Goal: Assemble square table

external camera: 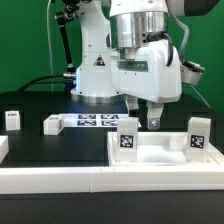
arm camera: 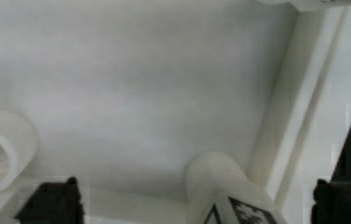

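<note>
While the tool (external camera: 143,117) hangs spread and empty over the slab (external camera: 165,156), an upright leg (arm camera: 225,182) stands just below, seemingly between its fingers (arm camera: 55,201), long axis vertical.

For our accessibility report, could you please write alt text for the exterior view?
The robot's open hand hangs over a white square tabletop, flanked by an upright tagged leg and a second leg. Two more, a third leg and a fourth leg, rest on the black table.
</note>
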Controlling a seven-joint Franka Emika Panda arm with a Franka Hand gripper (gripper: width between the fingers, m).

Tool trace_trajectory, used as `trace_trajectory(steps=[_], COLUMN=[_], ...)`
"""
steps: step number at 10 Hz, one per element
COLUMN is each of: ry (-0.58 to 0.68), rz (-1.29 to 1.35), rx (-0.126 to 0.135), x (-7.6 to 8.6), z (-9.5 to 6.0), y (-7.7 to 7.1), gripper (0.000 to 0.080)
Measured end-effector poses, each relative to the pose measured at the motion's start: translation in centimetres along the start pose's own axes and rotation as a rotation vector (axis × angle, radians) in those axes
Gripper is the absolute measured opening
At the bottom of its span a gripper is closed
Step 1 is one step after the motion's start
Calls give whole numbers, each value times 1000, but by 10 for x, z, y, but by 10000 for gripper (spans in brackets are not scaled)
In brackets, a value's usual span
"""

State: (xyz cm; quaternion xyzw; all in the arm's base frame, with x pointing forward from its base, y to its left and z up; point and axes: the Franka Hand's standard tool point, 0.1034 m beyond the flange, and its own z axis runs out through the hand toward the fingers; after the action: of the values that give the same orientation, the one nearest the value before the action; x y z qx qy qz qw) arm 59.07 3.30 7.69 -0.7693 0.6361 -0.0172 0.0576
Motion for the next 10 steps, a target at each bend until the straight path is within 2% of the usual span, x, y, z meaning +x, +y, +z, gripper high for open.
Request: trace_trajectory(steps=[3, 4, 5, 8, 10], ry=[15, 15, 15, 17, 24], rz=[162, 150, 144, 152, 154], rx=[-20, -39, -32, -32, -61], x=[-22, -30, -27, -29, -46], z=[11, 16, 14, 16, 26], y=[38, 47, 42, 44, 61], gripper=[649, 649, 649, 649, 649])
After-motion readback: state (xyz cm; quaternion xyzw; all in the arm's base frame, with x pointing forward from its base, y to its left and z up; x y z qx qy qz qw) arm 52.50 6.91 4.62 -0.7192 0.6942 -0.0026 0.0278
